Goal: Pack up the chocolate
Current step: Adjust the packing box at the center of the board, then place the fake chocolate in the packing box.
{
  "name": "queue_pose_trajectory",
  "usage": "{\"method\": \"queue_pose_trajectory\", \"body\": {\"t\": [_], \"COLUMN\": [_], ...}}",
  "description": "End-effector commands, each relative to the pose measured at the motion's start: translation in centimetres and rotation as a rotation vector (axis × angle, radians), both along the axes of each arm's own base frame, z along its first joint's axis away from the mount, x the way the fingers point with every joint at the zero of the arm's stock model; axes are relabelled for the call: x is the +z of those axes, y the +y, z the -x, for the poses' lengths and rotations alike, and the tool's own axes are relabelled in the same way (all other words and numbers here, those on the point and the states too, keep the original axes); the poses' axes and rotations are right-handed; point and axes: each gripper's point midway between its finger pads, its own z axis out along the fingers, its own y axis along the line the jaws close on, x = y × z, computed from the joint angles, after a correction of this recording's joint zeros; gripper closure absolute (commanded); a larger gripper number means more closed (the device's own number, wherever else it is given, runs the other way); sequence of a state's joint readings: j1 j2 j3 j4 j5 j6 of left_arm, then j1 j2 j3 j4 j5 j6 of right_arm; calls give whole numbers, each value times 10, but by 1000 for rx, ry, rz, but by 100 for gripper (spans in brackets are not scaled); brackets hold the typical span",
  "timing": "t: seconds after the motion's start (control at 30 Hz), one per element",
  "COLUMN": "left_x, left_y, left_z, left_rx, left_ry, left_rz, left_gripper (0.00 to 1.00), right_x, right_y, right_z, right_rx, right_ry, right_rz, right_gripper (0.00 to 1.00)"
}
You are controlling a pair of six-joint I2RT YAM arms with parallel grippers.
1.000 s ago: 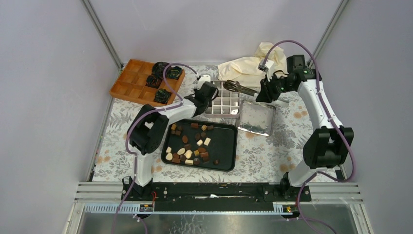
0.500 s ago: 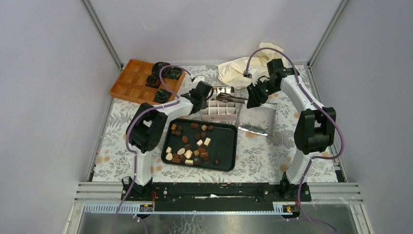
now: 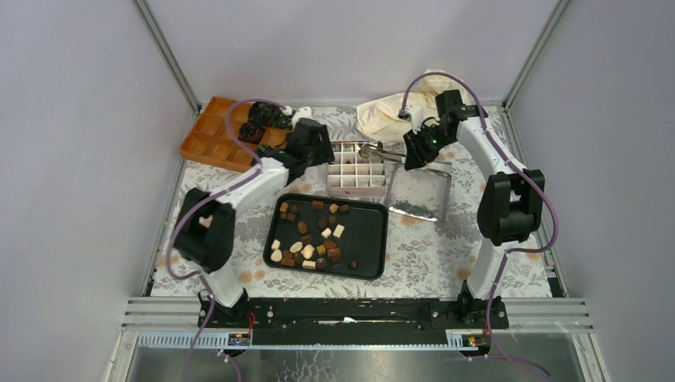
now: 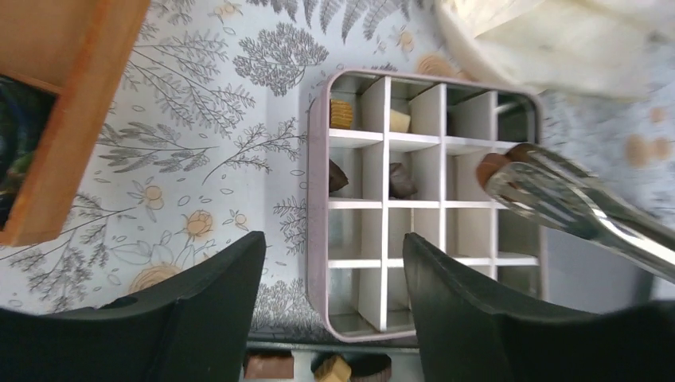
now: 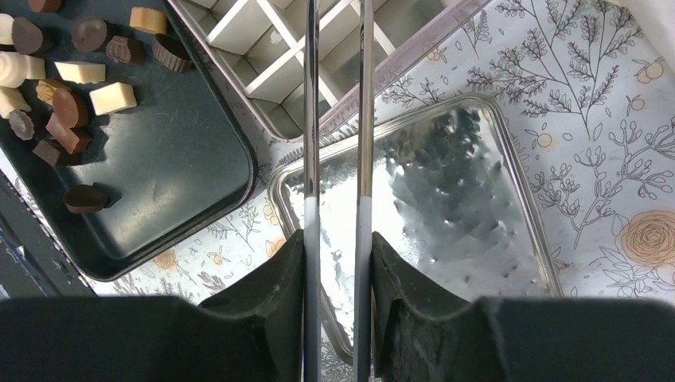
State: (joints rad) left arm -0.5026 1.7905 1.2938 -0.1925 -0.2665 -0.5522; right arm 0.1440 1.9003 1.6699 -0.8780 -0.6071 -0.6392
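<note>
From above, most chocolate (image 3: pixel 307 251) lies on the black tray (image 3: pixel 368 231), while the right end effector (image 3: pixel 415 151) holds tongs (image 3: pixel 372 148) over the divided box (image 3: pixel 356 169), near enough to the left end effector (image 3: pixel 312 142) to bump it. The left wrist view shows that end effector released and spread above the box's edge, with a brown piece (image 4: pixel 490 167) pinched in the tongs seemingly above a divider, where it might straddle two cells. The right wrist view shows the right end effector clenched on the tongs; slackening would drop the piece early.

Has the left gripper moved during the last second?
Yes: the left gripper went left, away from the divided box, toward the orange tray.
</note>
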Motion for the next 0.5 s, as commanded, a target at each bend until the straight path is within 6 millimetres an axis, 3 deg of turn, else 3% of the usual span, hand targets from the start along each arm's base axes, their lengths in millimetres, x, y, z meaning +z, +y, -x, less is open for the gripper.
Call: {"method": "queue_pose_trajectory", "body": {"t": [0.0, 0.1, 0.17, 0.47], "left_x": [42, 61, 63, 77], "left_y": [14, 29, 37, 53], "left_z": [14, 30, 42, 77], "left_rx": [-16, -8, -2, 11], "left_ry": [-58, -116, -127, -175], "left_rz": [169, 207, 210, 279], "left_gripper": [26, 18, 16, 10], "right_x": [6, 3, 2, 9], "right_y": [3, 4, 5, 6], "right_z": [-11, -13, -15, -12], "right_rx": [-13, -15, -18, -21], "right_ry": [-25, -19, -17, -22], "right_rz": [1, 12, 20, 18], "right_gripper": [92, 89, 86, 59]}}
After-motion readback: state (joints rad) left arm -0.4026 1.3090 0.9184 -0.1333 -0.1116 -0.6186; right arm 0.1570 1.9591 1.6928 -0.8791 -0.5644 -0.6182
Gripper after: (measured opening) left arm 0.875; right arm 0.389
